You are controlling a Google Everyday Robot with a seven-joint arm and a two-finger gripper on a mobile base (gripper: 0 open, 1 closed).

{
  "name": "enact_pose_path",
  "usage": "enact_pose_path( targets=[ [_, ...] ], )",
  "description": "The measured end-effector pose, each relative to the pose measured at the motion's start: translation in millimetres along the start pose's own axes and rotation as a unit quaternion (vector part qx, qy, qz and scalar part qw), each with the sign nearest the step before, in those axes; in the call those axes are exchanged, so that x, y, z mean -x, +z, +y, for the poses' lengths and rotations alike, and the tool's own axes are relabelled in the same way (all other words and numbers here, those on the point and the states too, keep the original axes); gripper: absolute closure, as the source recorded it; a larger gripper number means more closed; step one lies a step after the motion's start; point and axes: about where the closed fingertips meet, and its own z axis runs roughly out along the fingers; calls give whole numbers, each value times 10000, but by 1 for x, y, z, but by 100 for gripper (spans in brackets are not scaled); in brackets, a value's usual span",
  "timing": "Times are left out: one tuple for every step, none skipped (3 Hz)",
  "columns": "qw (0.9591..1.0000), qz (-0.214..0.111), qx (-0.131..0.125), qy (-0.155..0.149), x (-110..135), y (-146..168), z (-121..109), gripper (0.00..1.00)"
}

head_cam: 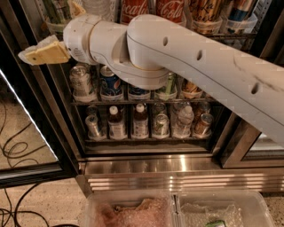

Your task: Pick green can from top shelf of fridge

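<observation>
The fridge (177, 170) stands in front of me with its door open. The top shelf (248, 34) carries red Coca-Cola cans (135, 9). At its far left, a pale green streaked can, the green can (54, 9), shows partly at the picture's upper edge. My white arm crosses the picture from the right. My gripper (43, 52), with yellowish tips, is at the upper left, just below and left of the green can, in front of the black door frame. It holds nothing that I can see.
The middle rack holds a silver can (82, 82), a blue Pepsi can (111, 83) and a darker green can (167, 86). The lower rack holds bottles (140, 120) and cans. The glass door (26, 133) hangs open at left. Clear plastic bins (177, 210) lie below, cables (13, 195) on the floor.
</observation>
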Motion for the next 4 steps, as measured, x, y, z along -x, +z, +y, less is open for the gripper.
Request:
enact_pose_path(
  targets=[
    [9987, 42, -487, -131, 3, -5, -2, 0],
    [9987, 42, -487, -131, 3, -5, -2, 0],
    [9976, -48, -680, -97, 4, -5, -8, 0],
    [9917, -178, -1269, -92, -29, -14, -45, 0]
  ],
)
